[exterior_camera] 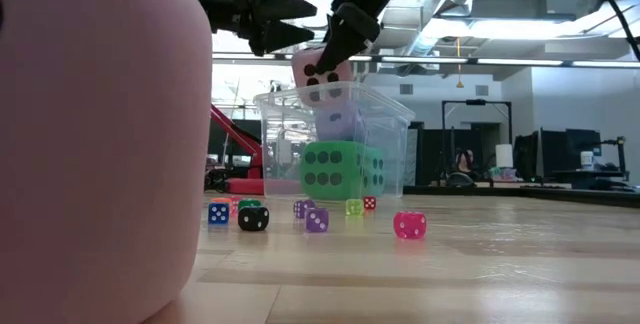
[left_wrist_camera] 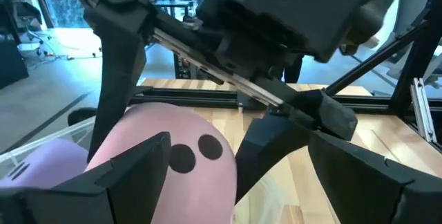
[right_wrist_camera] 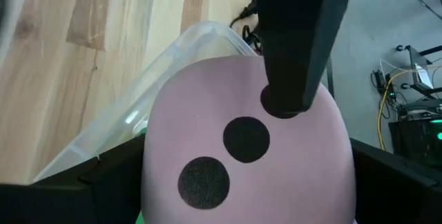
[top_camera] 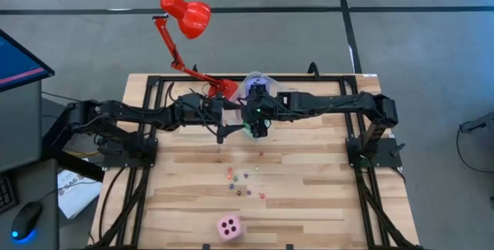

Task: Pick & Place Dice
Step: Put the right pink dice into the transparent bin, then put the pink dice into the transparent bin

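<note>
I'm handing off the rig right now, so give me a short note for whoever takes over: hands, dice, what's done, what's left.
Right hand: shut on a pink die, held above the clear tub at the table's far edge.
Left hand: beside the tub, open, holding nothing.
Done: green die in the tub, with a purple one above it.
Left: drop the held die; second pink die at the near edge; tiny dice scattered mid-table.
</note>
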Tool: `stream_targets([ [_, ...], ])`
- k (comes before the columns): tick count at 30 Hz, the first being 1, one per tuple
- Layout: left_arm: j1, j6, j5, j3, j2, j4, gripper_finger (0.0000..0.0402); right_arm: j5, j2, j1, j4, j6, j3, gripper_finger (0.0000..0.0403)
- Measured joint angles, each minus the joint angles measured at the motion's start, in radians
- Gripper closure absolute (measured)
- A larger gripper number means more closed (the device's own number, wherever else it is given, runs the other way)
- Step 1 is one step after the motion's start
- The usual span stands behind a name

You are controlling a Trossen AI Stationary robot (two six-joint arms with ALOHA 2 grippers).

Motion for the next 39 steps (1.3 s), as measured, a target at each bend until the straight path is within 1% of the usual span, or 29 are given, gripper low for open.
stream_targets([
  [3,0.000,0.045,0.000,0.001,0.000,0.014,0.0069,0.000,0.001,0.000,0.003,0.000,-0.001,0.0008],
  [5,0.000,0.065,0.000,0.002,0.017,0.057,0.0069,0.000,0.001,0.000,0.011,0.000,-0.002,0.0008],
  [8,0.005,0.069,0.000,0.003,0.059,0.110,0.0069,-0.001,0.001,0.000,0.033,0.000,-0.002,0.0004],
  [13,0.036,0.067,0.012,0.003,0.116,0.143,0.0069,0.005,0.004,-0.002,0.029,-0.019,-0.005,0.0004],
  [19,0.075,0.045,0.019,0.003,0.151,0.159,0.0069,0.012,0.004,-0.003,0.029,-0.029,-0.006,0.0003],
  [28,0.080,0.031,0.005,0.003,0.164,0.150,0.0069,0.011,0.004,-0.004,0.042,-0.070,-0.006,0.0003],
  [34,0.081,0.041,-0.012,0.003,0.140,0.137,0.0069,0.089,0.003,-0.002,0.051,-0.077,-0.002,0.0003],
  [39,0.082,0.049,-0.018,0.000,0.056,0.054,0.0069,0.172,-0.003,0.001,0.056,-0.061,0.001,0.0003],
])
